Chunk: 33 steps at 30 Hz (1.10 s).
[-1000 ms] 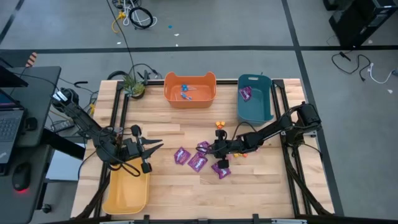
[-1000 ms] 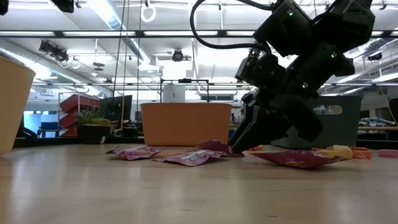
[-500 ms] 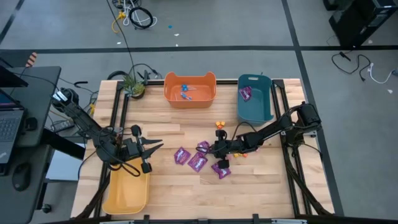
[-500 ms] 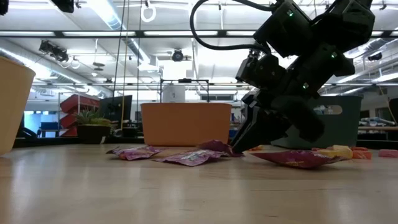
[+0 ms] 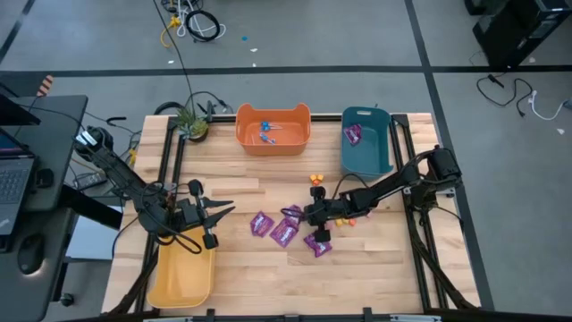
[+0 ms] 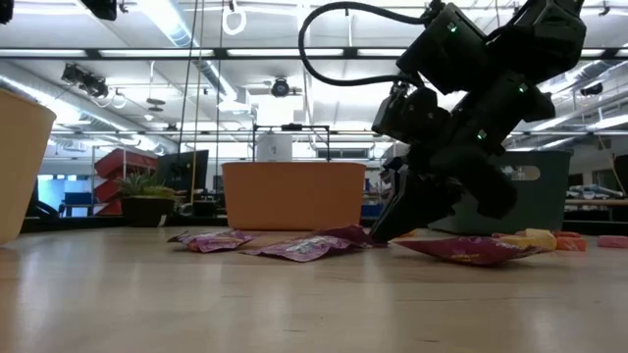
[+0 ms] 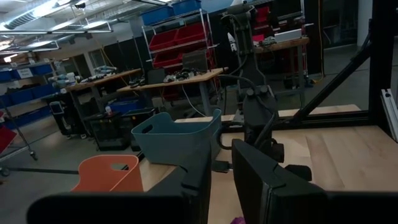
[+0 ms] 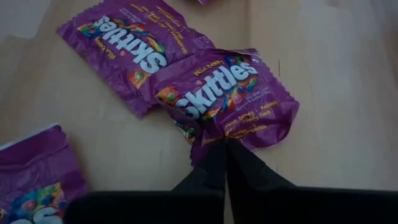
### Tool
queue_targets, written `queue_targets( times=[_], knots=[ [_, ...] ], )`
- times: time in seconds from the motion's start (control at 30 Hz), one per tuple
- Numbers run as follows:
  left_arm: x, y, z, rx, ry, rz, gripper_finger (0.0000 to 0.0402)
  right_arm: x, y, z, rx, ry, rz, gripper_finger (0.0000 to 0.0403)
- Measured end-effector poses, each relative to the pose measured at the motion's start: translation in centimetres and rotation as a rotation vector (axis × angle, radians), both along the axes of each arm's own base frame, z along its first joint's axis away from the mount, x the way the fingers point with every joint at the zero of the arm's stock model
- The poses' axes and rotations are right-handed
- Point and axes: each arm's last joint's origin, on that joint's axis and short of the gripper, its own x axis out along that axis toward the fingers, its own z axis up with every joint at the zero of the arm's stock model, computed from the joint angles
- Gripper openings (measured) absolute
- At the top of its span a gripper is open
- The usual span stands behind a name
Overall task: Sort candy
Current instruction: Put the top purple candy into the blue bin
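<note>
Right end effector (image 8: 225, 163) pinched shut on edge of purple packet (image 8: 231, 99), low on worktop (image 5: 375, 264) amid purple cluster, short of teal bin (image 5: 366, 143) — likely its destination. Left end effector (image 5: 223, 211) half-open, empty, waiting above yellow bin (image 5: 183, 279).

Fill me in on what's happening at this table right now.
A two-armed robot is sorting candy. The right gripper is down on the table, jaws shut on the edge of a purple Skittles packet in the loose cluster mid-table. One purple packet already lies in the teal bin, and blue-wrapped sweets are in the orange bin. The left gripper waits above the yellow bin.
</note>
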Motion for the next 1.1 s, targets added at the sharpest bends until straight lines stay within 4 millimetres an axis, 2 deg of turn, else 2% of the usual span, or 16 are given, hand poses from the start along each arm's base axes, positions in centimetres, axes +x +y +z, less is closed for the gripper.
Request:
queue_targets(
  times=[0.23, 0.73, 0.97, 1.1],
  knots=[
    [0.0, 0.0, 0.0, 0.0, 0.0, 0.0, 0.0067, -0.2, 0.2, 0.8, -0.021, -0.017, 0.022, 0.0],
    [0.0, 0.0, 0.0, 0.002, 0.001, 0.0, 0.0067, -1.6, -0.2, 5.2, -0.053, -0.074, -0.007, 0.0],
    [0.0, 0.0, 0.0, 0.003, 0.001, 0.0, 0.0067, -1.9, -0.2, 4.3, -0.048, -0.01, -0.034, 0.0005],
    [0.0, 0.0, 0.0, 0.003, 0.001, 0.0, 0.0067, -1.7, -0.4, 3.1, -0.065, 0.034, -0.063, 0.003]
  ],
)
